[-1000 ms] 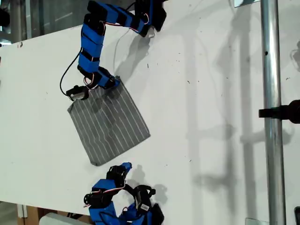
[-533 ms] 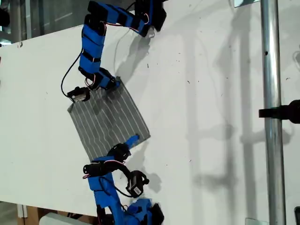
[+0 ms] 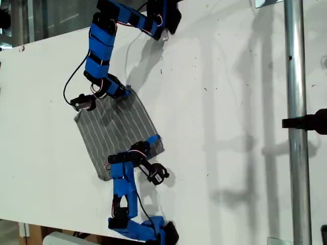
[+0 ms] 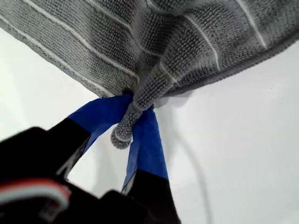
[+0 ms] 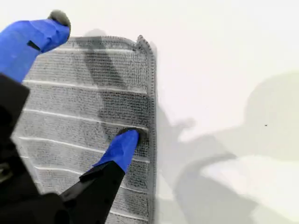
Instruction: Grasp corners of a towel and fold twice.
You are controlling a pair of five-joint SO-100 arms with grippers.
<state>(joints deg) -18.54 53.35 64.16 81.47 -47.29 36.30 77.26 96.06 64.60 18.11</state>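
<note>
The grey striped towel [image 3: 115,132] lies flat on the white table [image 3: 230,102], towards the exterior view's left. My first gripper [image 3: 122,93] is shut on the towel's upper corner. In the first wrist view, that corner [image 4: 122,135] is bunched between my first gripper's [image 4: 131,114] blue fingers, with the towel [image 4: 163,42] spreading beyond them. My second gripper [image 3: 150,143] hangs open over the towel near its corner on the exterior view's right. In the second wrist view my second gripper [image 5: 93,79] straddles the towel [image 5: 84,102], one fingertip [image 5: 127,140] on the cloth beside its edge, the corner [image 5: 140,41] just ahead.
A vertical metal pole [image 3: 296,122] with a black clamp [image 3: 312,121] stands at the exterior view's right. The table's edge runs along the exterior view's top left and bottom left. Both arm bases sit at the table's top and bottom edges in the exterior view.
My second arm has reached out from the exterior view's bottom edge onto the towel's right corner. My first gripper has stayed shut on the upper corner.
</note>
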